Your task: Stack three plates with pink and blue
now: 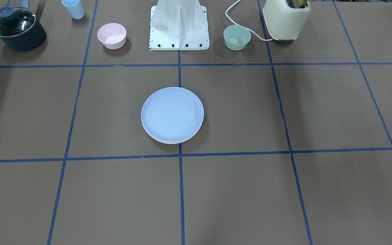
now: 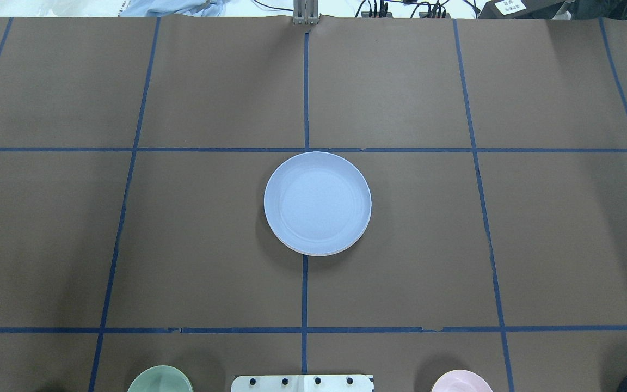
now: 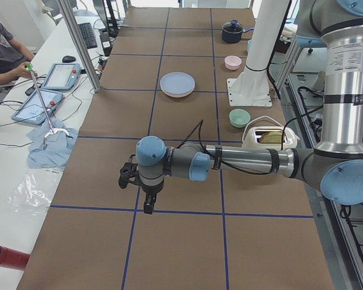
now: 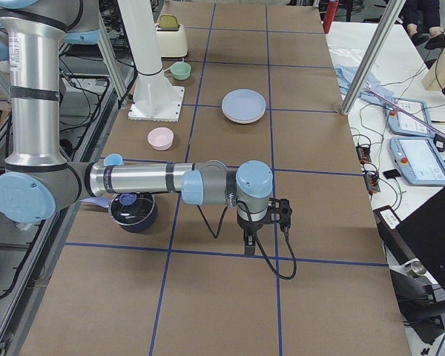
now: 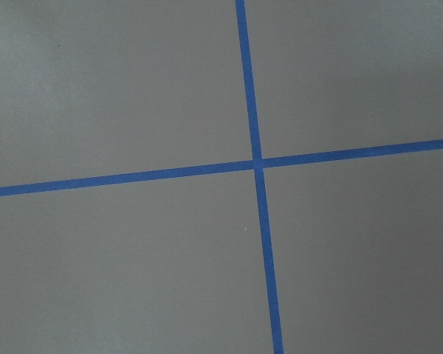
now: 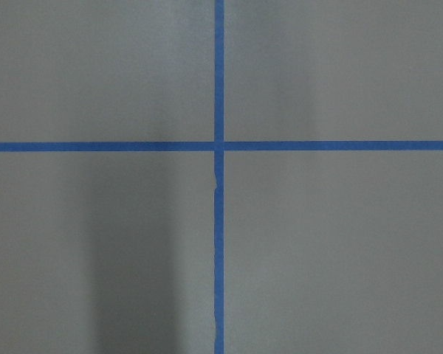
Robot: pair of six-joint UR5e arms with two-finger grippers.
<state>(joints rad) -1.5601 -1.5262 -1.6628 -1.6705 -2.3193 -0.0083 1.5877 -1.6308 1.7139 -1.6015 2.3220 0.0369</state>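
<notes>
The light blue plate [image 1: 172, 114] lies on top of a stack at the middle of the table; it also shows in the overhead view [image 2: 317, 202]. A pale rim of a plate beneath it [image 1: 168, 141] peeks out at the front; the pink and cream plates are otherwise hidden and I cannot tell them apart. My left gripper [image 3: 147, 204] hangs above the table far from the stack, seen only in the left side view. My right gripper [image 4: 249, 243] hangs likewise at the other end. I cannot tell whether either is open. Both wrist views show only brown table and blue tape.
Along the robot's side stand a small pink bowl [image 1: 111, 35], a green bowl [image 1: 237, 37], a light blue cup [image 1: 73, 8], a lidded dark pot [image 1: 17, 29], a cream toaster [image 1: 286, 18] and the robot's base [image 1: 179, 27].
</notes>
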